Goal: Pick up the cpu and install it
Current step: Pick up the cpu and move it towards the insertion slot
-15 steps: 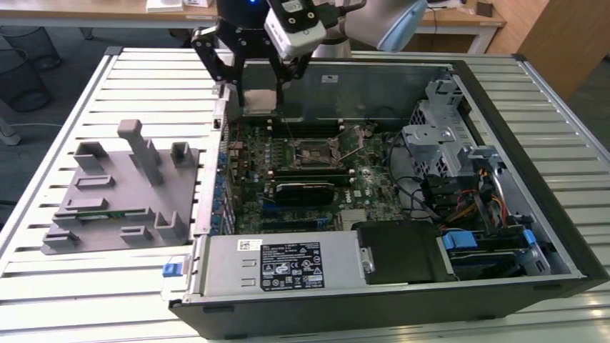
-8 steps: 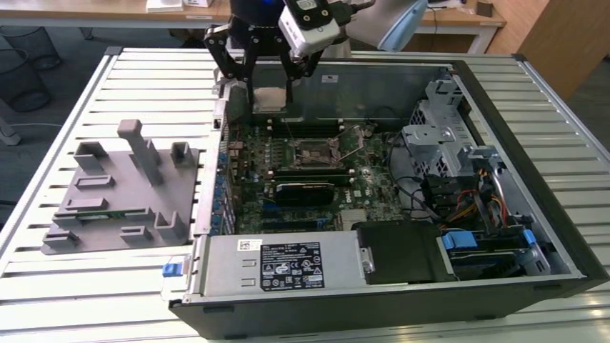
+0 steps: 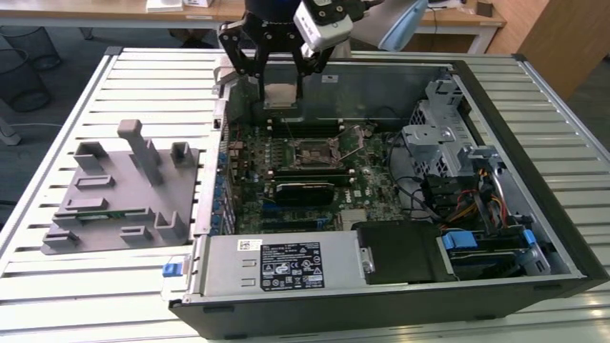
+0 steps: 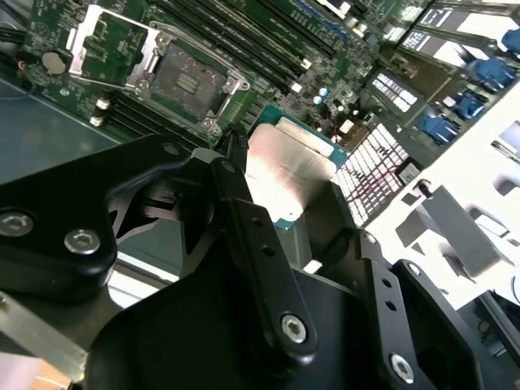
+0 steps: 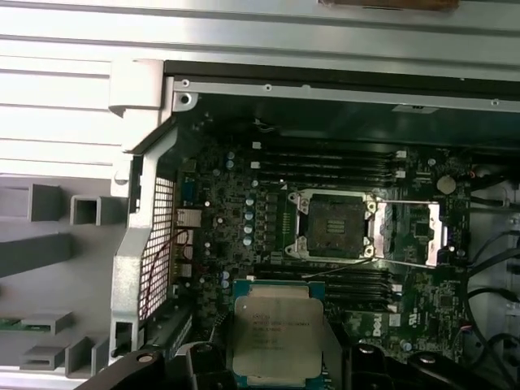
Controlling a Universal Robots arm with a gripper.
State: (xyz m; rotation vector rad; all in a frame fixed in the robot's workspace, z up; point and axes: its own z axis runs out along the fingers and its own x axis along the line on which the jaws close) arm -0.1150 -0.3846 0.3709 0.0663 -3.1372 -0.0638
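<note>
With our end effector (image 3: 279, 98) clamped on the cpu (image 4: 288, 172) above the motherboard (image 5: 223, 203), we judge the carry in hand; seating calls for squaring it over the open socket (image 5: 333, 223).

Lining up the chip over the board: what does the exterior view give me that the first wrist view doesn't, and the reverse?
Exterior view: the gripper seen from outside, shut on the cpu and held over the open case, plus the power supply box and the drive cage. First wrist view: the socket's hinged plate laid open, and print on the cpu's top. Both: the cpu held, the empty socket, the memory slots and the grey fixture.
</note>
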